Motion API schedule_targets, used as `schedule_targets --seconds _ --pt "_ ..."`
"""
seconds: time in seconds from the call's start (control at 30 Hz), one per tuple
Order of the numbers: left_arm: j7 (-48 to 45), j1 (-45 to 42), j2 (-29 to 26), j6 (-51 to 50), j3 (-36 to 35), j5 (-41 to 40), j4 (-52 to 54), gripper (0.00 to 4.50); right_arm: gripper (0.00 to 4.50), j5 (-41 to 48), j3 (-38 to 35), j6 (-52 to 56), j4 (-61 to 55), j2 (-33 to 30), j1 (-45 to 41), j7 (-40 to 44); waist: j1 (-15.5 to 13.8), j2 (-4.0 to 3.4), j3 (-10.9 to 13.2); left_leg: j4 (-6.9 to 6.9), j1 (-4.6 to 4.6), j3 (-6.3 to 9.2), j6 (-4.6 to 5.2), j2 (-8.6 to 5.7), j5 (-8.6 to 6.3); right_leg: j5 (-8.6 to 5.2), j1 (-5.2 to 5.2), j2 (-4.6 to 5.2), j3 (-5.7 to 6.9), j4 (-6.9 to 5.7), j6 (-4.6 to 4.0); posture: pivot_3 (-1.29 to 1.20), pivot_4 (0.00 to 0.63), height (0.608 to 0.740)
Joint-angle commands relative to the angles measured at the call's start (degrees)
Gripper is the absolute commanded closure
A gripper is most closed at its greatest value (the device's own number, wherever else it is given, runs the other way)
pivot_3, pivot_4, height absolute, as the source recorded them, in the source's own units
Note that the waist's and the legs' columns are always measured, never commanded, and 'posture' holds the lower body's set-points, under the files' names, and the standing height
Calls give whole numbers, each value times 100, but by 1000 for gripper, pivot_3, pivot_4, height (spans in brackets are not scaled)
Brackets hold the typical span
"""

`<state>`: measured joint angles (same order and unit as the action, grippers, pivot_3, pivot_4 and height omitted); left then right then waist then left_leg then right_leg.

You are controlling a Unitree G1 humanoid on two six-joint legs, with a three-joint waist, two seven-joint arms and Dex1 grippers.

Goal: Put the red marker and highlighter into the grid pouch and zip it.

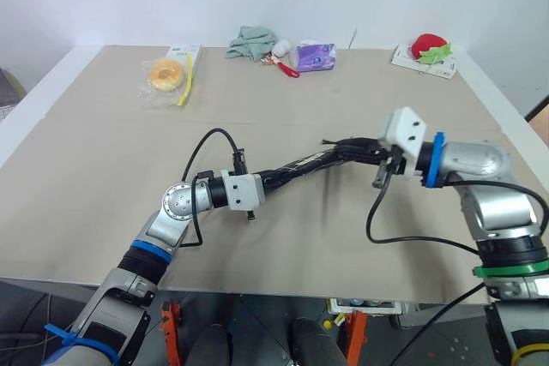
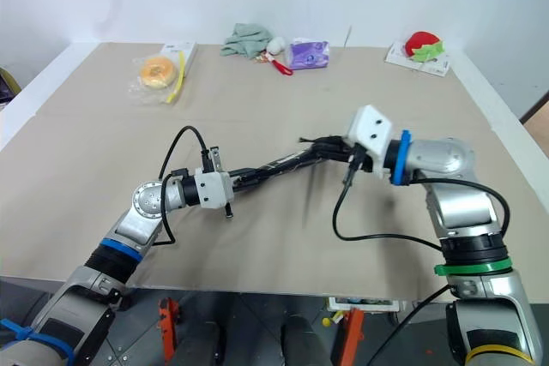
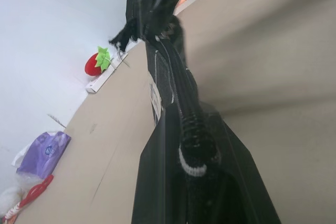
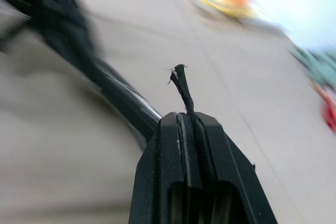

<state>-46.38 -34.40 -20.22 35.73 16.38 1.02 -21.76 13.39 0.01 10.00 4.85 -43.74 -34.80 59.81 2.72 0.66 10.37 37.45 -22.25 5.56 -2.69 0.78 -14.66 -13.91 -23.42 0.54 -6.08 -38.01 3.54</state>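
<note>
one pouch [image 1: 300, 165], held off the table [image 1: 103, 169] between two grippers, stretched edge-on so its grid face barely reads. no marker or highlighter to make out anywhere; pouch contents hidden.

left gripper [image 3: 197, 156] is clamped on the pouch's near end, fingers dark and merging with the fabric in the wrist view. right gripper [image 4: 188, 121] has its fingers pressed together on the pull cord [image 4: 182, 85], frayed tip sticking out past the fingertips; it sits at the pouch's far end, toward the robot's right. right wrist view is blurred, pouch [image 4: 63, 40] just a dark smear there.

other items, one each, all well beyond the pouch along the table's far edge: bagged donut [image 1: 163, 76] far left, green cloth [image 1: 251, 43], purple packet [image 1: 315, 56] with a small red-and-white thing [image 1: 287, 66] just beside it, strawberry toy [image 1: 429, 46] on a white card far right.
</note>
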Motion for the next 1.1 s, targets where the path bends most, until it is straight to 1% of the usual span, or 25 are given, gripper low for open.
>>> schedule_targets --seconds 0.03,0.13,0.23,0.4,0.47,0.5,0.57,0.63,0.7,0.73,0.77,0.8,0.97,1.07,1.1 --pt "48 12 -12 -5 -109 -73 92 4500 4447 35 -654 -278 693 -347 -252 -190 0 0 0 0 0 0 0 0 0 0 0 0 0 0 0 0 150 740" --pt "38 18 -10 -5 -105 -82 100 4500 4447 91 -819 -323 992 -441 -260 -237 8 0 0 -1 0 -2 1 0 0 0 0 0 -2 0 0 0 150 740" --pt "-5 21 -12 -4 -110 -91 95 4500 4447 120 -782 -291 894 -476 -167 -195 18 -1 0 -2 4 -6 2 3 -1 1 -1 -3 -7 -1 -2 0 150 740" --pt "-251 30 -33 -228 -91 -283 159 4500 4447 691 -940 595 367 -293 -127 -322 7 -1 0 -1 5 -5 4 0 1 1 2 -2 -9 -3 -1 0 150 740" --pt "-457 60 -54 -496 -96 -514 317 4500 3684 895 -1002 947 237 -312 -119 -310 6 -1 0 0 5 -6 4 0 1 1 2 -2 -10 -3 -1 0 150 740" --pt "-638 112 -93 -692 -96 -717 485 4151 3331 984 -1047 1073 159 -326 -90 -316 5 -2 0 0 5 -5 4 0 1 1 2 -2 -9 -3 -1 0 150 740" --pt "-884 196 -160 -1043 -99 -981 756 3480 2394 1073 -1133 1221 59 -328 -54 -369 14 -2 0 -2 5 -6 4 3 1 1 0 -3 -9 -3 -1 0 150 740" --pt "-1056 257 -231 -1398 -112 -1171 977 2468 1351 1105 -1176 1337 32 -346 -28 -374 6 -2 0 -4 5 -4 5 4 0 1 0 -4 -6 -3 -1 0 150 740" --pt "-1387 385 -409 -2254 -178 -1716 1452 1452 296 1081 -1181 1411 54 -406 74 -368 6 -1 0 -2 4 -4 5 3 1 1 1 -4 -6 -3 -1 0 150 740" --pt "-1563 457 -546 -2844 -195 -2042 1759 980 2 1068 -1195 1453 87 -411 105 -407 7 -2 0 -2 4 -5 5 3 1 1 1 -4 -6 -3 -1 0 150 740" --pt "-1662 514 -648 -3268 -208 -2256 1998 437 0 1065 -1213 1486 91 -411 131 -445 13 -3 0 -2 4 -4 5 4 1 0 1 -4 -6 -3 -1 0 150 740" --pt "-1663 542 -690 -3516 -251 -2370 2128 49 0 1073 -1225 1527 108 -408 144 -466 12 -4 1 -2 5 -5 5 5 0 0 1 -4 -7 -5 0 0 150 740" --pt "-1275 703 -774 -4762 -741 -3022 2631 49 0 941 -1217 1618 112 -553 374 -529 11 -5 1 0 6 -5 5 4 1 -1 1 -5 -7 -5 2 0 150 740" --pt "-688 793 -908 -5574 -1444 -3464 2701 49 0 894 -1279 1659 116 -711 611 -571 9 -4 2 0 6 -4 5 7 1 -1 1 -6 -4 -5 2 0 150 740" --pt "-391 845 -986 -5778 -1716 -3490 2692 49 0 906 -1337 1685 131 -759 698 -586 12 -4 2 0 6 -4 5 7 1 -1 1 -7 -5 -5 2 0 150 740"
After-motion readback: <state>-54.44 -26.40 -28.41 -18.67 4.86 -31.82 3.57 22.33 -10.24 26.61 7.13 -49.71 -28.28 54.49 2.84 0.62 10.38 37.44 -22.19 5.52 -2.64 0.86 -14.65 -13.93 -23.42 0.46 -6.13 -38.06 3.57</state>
